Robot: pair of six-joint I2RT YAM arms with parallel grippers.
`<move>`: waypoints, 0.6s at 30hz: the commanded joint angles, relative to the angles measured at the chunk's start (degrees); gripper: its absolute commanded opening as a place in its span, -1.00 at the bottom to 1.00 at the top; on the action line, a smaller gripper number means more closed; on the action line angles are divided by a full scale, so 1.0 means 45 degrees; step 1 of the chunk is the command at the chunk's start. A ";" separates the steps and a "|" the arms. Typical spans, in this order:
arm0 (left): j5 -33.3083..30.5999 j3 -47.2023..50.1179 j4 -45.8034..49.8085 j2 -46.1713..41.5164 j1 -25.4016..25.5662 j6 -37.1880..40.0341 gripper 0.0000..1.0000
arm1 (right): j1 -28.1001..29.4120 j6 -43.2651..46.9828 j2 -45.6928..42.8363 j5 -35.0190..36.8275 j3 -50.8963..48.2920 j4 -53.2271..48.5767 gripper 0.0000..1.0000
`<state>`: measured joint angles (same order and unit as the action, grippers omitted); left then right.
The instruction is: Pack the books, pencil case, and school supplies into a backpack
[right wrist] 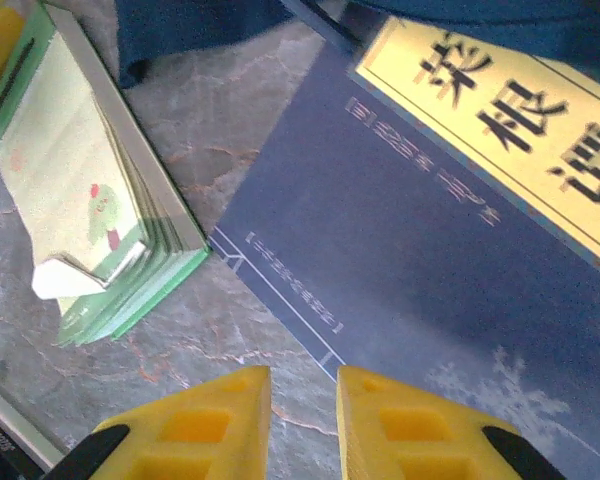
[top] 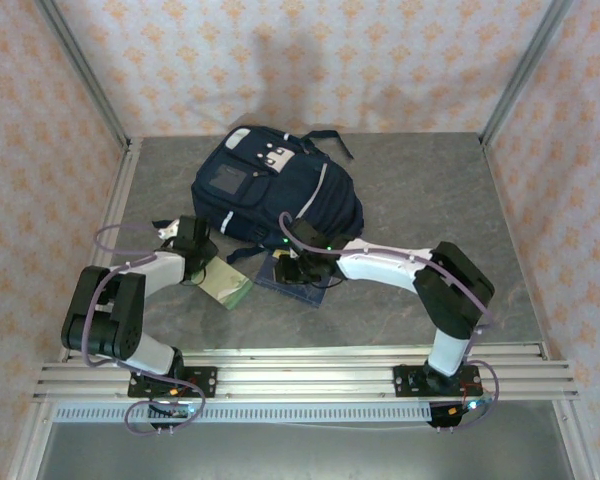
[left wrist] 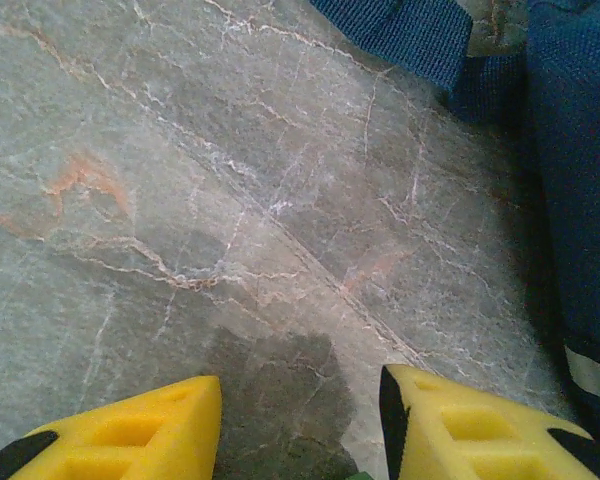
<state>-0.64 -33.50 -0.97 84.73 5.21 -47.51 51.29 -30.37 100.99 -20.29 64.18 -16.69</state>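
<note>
The navy backpack lies at the middle back of the table, and its fabric borders the left wrist view. A navy book lies at its near edge, with a green-edged packet to its left. My right gripper hovers at the corner of that book, jaws a narrow gap apart over bare table, holding nothing. A yellow panel with big black characters lies on the book. My left gripper is open over bare table beside the backpack. The pencil case is out of view.
The green-edged packet lies just left of the right gripper. Backpack straps trail toward the near edge. Patterned walls close in the table on three sides, and a metal rail runs along the near edge.
</note>
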 commanded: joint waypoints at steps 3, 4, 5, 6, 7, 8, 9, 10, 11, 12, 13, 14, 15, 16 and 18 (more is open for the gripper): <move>0.1725 0.1001 -0.0014 -0.0720 0.0070 -0.1039 -0.08 | -0.0530 0.0197 -0.0061 0.1003 -0.0614 -0.0588 -0.49; 0.1835 0.1172 0.0010 -0.0888 0.0072 -0.1113 -0.09 | -0.0665 0.0205 -0.0012 0.0929 -0.0676 -0.0588 -0.48; 0.1945 0.1361 0.0049 -0.1096 0.0071 -0.1172 -0.09 | -0.0800 0.0204 0.0033 0.0907 -0.0725 -0.0651 -0.46; 0.2033 0.1544 0.0153 -0.1322 0.0072 -0.1208 -0.09 | -0.0934 0.0200 0.0091 0.0918 -0.0728 -0.0752 -0.44; 0.2095 0.1681 0.0285 -0.1540 0.0072 -0.1285 -0.09 | -0.1030 0.0223 0.0159 0.0906 -0.0728 -0.0846 -0.42; 0.2214 0.1885 0.0372 -0.1830 0.0072 -0.1332 -0.09 | -0.1142 0.0250 0.0246 0.0911 -0.0699 -0.0961 -0.39; 0.2307 0.2085 0.0452 -0.2141 0.0067 -0.1389 -0.09 | -0.1304 0.0263 0.0353 0.0916 -0.0679 -0.1056 -0.38; 0.2347 0.2236 0.0603 -0.2397 0.0072 -0.1449 -0.09 | -0.1417 0.0231 0.0450 0.0906 -0.0654 -0.1159 -0.37; 0.2386 0.2426 0.0753 -0.2729 0.0074 -0.1520 -0.09 | -0.1573 0.0230 0.0550 0.0880 -0.0634 -0.1260 -0.36; 0.2455 0.2663 0.0829 -0.3081 0.0087 -0.1579 -0.09 | -0.1732 0.0229 0.0592 0.0909 -0.0650 -0.1355 -0.35; 0.2499 0.2860 0.0937 -0.3356 0.0109 -0.1656 -0.09 | -0.1875 0.0236 0.0597 0.1004 -0.0659 -0.1460 -0.34; 0.2552 0.3062 0.1025 -0.3637 0.0143 -0.1787 -0.09 | -0.2010 0.0246 0.0490 0.1307 -0.0650 -0.1640 -0.33; 0.2630 0.3277 0.1027 -0.3891 0.0229 -0.1919 -0.09 | -0.2022 0.0350 0.0242 0.1618 -0.0669 -0.1753 -0.32; 0.2683 0.3420 0.1085 -0.4088 0.0340 -0.1993 -0.09 | -0.2027 0.0442 -0.0037 0.1633 -0.0703 -0.1761 -0.30; 0.2664 0.3652 0.1298 -0.4491 0.0705 -0.2123 -0.09 | -0.2004 0.0460 -0.0664 0.1073 -0.0728 -0.1682 -0.22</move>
<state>9.32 -19.14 -0.58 66.30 6.44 -54.83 42.85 -29.45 101.54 -17.45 61.28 -20.45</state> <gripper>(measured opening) 0.457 0.379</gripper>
